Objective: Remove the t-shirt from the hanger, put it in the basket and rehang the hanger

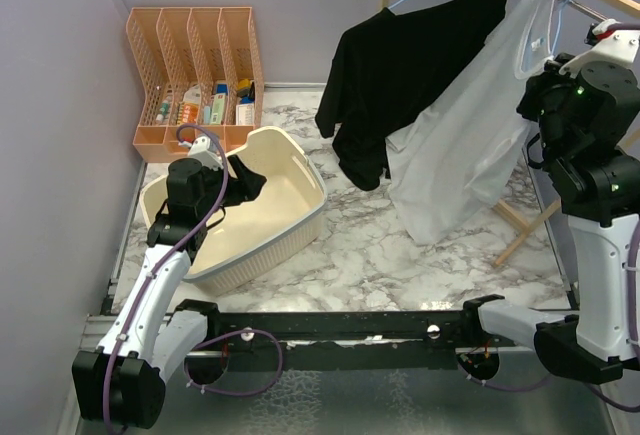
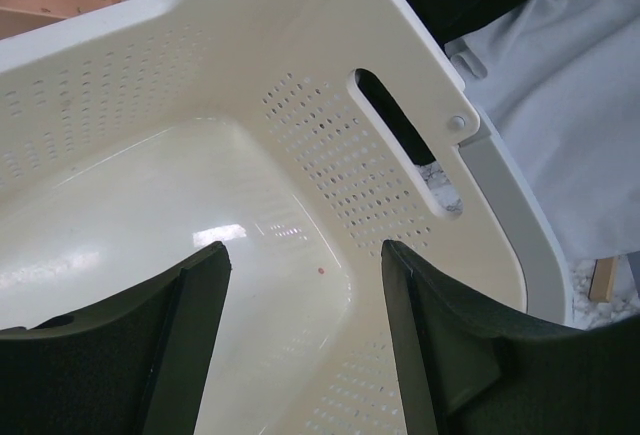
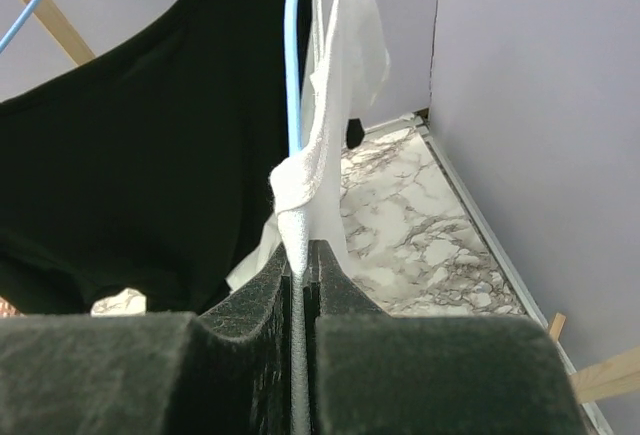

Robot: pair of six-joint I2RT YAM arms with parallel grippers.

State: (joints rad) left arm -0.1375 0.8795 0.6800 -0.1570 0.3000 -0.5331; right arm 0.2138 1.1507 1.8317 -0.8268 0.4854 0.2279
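Right tool (image 3: 303,267) is clamped on a bunched bit of the white t-shirt (image 1: 465,140), which hangs on its blue hanger (image 3: 293,55). Looks like the pull-off step, so next it's gotta drag that fabric clear of the wire. Left tool (image 2: 300,275) gapes open over the basket (image 2: 330,145).

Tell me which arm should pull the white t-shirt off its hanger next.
Right. The right gripper is shut on a bunched fold of the white t-shirt, close beside the blue hanger wire. The left gripper hangs open over the cream basket, well away from that shirt.
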